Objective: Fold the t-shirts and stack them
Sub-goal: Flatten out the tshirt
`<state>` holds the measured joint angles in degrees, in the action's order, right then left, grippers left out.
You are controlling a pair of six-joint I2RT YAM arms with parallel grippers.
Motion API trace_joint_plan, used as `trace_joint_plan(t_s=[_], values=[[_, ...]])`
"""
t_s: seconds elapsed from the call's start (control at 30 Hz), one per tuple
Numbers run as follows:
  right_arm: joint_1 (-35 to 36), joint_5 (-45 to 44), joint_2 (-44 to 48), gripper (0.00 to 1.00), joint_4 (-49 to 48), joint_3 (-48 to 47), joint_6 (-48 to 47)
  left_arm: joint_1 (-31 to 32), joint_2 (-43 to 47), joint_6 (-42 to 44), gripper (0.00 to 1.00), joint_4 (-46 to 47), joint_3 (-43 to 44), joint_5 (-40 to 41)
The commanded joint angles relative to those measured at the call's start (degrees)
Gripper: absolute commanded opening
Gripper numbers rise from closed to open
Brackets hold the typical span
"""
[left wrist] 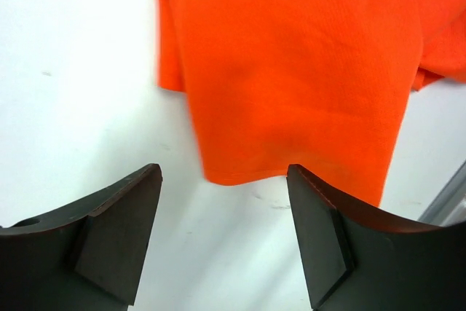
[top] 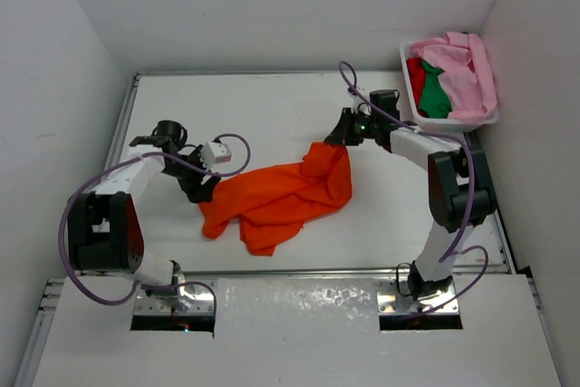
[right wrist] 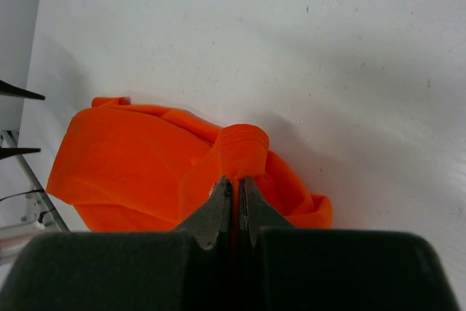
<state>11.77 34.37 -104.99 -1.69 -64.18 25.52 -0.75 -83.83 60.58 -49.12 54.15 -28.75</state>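
left claw (left wrist: 224,198) spread | right claw (right wrist: 234,193) pinching 1 orange t-shirt (top: 281,195) | 3 t-shirts (top: 467,74) in 1 basket (top: 453,122)

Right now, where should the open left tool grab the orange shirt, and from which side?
Take the loose edge of the shirt nearest the left tool, coming down at its left end. It lies flat just ahead of the open fingers, and the right tool pinches a fold at the opposite end, so the cloth should spread between them.
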Motion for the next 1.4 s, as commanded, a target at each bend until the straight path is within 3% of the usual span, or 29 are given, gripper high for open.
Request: trace_joint_plan(t_s=[0.0, 0.17, 0.3, 0.5, 0.53, 0.73, 0.8, 0.83, 1.03, 1.17, 1.27, 1.37], values=[[0.10, -0.70, 3.83, 0.00, 0.90, -1.12, -2.93, 0.05, 1.75, 2.44, 0.68, -3.52, 1.84, -4.57], [0.10, -0.88, 4.27, 0.00, 1.26, -0.77, -3.55, 2.34, 1.92, -1.16, 0.66, 2.36, -5.10, 4.22], [0.10, -0.80, 3.74, 0.00, 1.17, -1.03, -2.93, 3.12, 2.36, -1.69, 0.66, 2.63, -6.42, 1.25], [0.10, -0.53, 3.83, 0.00, 0.99, -0.86, -2.58, 4.01, 1.39, -7.39, 0.64, 17.45, -13.98, 9.41], [0.18, -0.53, 3.83, 0.00, 0.99, -0.86, -2.49, 4.01, 1.22, -8.19, 0.57, 19.31, -14.77, 10.20], [0.10, -0.36, 3.74, 0.00, 0.55, -0.94, -1.79, 4.18, 0.42, -10.30, 0.38, 23.72, -18.11, 11.35], [0.18, -0.36, 3.83, 0.00, 0.46, -1.03, -1.87, 4.18, 0.60, -10.48, 0.22, 23.11, -17.85, 11.00], [0.10, -0.36, 3.91, 0.00, 0.46, -1.21, -1.88, 4.18, 0.69, -10.65, 0.03, 22.24, -17.50, 10.74], [0.10, -0.36, 3.83, 0.00, 0.46, -1.56, -1.79, 3.66, 1.65, -13.89, 0.00, 19.86, -13.73, 4.59], [0.01, -0.09, 4.09, 0.00, 1.25, -3.31, -1.96, 1.99, 2.09, -21.45, 0.00, 20.56, -5.04, 9.06], [-0.87, 0.17, 3.13, 0.00, 1.52, -8.75, -0.30, 0.76, 2.27, -22.43, 0.00, 19.33, 4.09, 12.75], [-3.68, -0.35, -0.29, 0.00, 1.52, -22.87, 3.38, 0.75, -0.27, -22.52, 0.00, 19.76, 16.48, 16.18]])
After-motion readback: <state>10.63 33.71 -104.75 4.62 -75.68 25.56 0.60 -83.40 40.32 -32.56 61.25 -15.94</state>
